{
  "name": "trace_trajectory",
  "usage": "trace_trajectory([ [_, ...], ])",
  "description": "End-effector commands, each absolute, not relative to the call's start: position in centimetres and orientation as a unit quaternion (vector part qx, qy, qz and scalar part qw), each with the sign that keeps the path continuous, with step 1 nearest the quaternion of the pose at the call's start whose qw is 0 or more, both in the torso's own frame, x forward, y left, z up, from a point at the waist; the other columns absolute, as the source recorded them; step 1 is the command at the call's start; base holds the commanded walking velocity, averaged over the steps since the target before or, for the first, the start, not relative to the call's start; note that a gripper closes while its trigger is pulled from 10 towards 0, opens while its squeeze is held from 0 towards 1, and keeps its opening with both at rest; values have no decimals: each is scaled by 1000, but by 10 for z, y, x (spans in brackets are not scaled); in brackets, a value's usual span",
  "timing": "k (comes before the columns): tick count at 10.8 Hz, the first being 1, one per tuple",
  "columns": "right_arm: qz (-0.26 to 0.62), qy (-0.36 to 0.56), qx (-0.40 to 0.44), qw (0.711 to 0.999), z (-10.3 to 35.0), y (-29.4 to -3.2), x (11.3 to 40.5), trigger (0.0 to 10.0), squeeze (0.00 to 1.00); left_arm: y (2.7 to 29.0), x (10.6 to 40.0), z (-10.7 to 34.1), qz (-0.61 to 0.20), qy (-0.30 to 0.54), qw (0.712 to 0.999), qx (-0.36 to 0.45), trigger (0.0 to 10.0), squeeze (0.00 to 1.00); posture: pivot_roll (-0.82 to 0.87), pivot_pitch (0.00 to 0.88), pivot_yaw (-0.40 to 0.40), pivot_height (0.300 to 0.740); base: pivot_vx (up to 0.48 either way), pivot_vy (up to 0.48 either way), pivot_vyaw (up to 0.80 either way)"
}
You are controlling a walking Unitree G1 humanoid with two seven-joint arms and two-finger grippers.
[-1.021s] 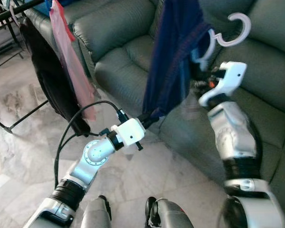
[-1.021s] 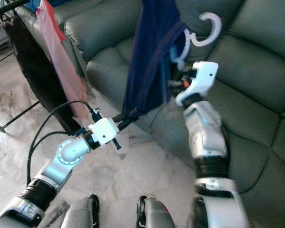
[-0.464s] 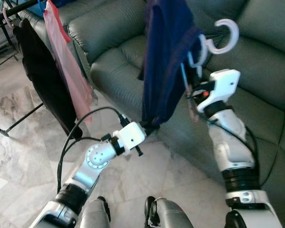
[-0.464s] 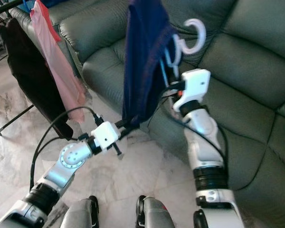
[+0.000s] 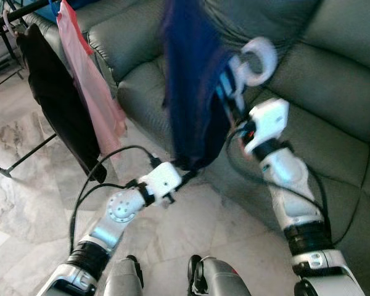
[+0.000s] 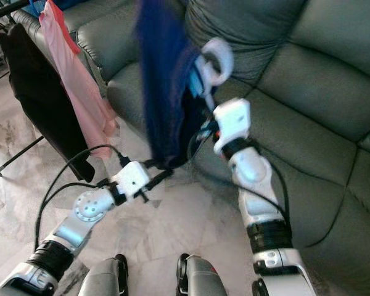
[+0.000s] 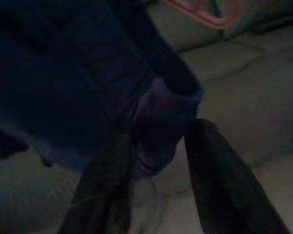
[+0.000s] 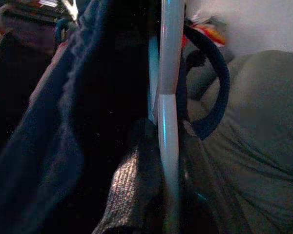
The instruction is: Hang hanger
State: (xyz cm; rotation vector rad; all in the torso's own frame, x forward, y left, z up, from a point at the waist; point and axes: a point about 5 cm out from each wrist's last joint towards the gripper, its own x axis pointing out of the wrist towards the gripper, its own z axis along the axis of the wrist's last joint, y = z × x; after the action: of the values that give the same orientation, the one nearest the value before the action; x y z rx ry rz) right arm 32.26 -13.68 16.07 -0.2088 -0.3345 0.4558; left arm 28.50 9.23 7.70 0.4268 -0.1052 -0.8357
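My right pincer (image 5: 237, 117), mid-frame in the left eye view, is clamped on the arm of a white plastic hanger (image 5: 254, 58). The hanger's hook curls just above the pincer, toward the upper right of centre, and is blurred. A dark blue garment (image 5: 194, 92) hangs from the hanger down the middle of the frame, its long axis running top to bottom. My left pincer (image 5: 188, 172), lower and just left of centre, has its two fingers open around the garment's bottom edge; the left wrist view shows the cloth bunched between them. The drying rack's dark rail (image 5: 18, 11) is at the far upper left, well apart, with a pink garment (image 5: 89, 80) and a black garment (image 5: 58, 105) hanging from it. The hook must travel left and upward to reach the rail; the right arm carries it. A grey sofa (image 5: 333, 80) lies behind.
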Motion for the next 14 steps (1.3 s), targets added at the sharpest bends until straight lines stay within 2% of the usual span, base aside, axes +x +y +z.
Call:
trace_trajectory([
  [1,232,-181,-114,949,162,-137,319,10000,0,99,284,71,-391,-31,897,205,10000,1000,-36,164,-68,740,0,0,0],
  [2,218,-168,-108,955,153,-140,317,10000,0,112,289,68,-351,-12,917,187,10000,1000,-33,164,-68,740,0,0,0],
  [3,216,-168,-99,957,152,-140,318,10000,0,115,291,69,-329,-17,924,192,10000,1000,-32,163,-66,740,0,0,0],
  [4,215,-175,-63,959,153,-136,317,10000,0,124,301,78,-259,-46,945,195,10000,1000,-32,162,-66,740,0,0,0],
  [6,241,-172,-81,952,145,-133,312,10000,0,127,306,82,-240,-50,954,174,10000,1000,-30,161,-63,740,0,0,0],
  [8,288,-145,-116,940,130,-140,306,10000,0,137,302,82,-245,-55,947,200,10000,1000,-30,165,-62,740,0,0,0],
  [9,361,-95,-130,918,109,-149,291,10000,0,153,301,91,-244,-90,925,276,10000,1000,-24,172,-62,740,0,0,0],
  [10,386,-66,-157,907,94,-157,282,10000,0,168,301,96,-246,-100,909,321,10000,1000,-18,174,-65,740,0,0,0],
  [12,404,-47,-161,899,86,-164,276,10000,0,189,301,103,-236,-110,894,366,10000,1000,-17,177,-65,740,0,0,0],
  [14,437,-29,-173,882,81,-165,272,10000,0,189,300,111,-261,-140,869,396,10000,1000,-18,179,-66,740,0,0,0],
])
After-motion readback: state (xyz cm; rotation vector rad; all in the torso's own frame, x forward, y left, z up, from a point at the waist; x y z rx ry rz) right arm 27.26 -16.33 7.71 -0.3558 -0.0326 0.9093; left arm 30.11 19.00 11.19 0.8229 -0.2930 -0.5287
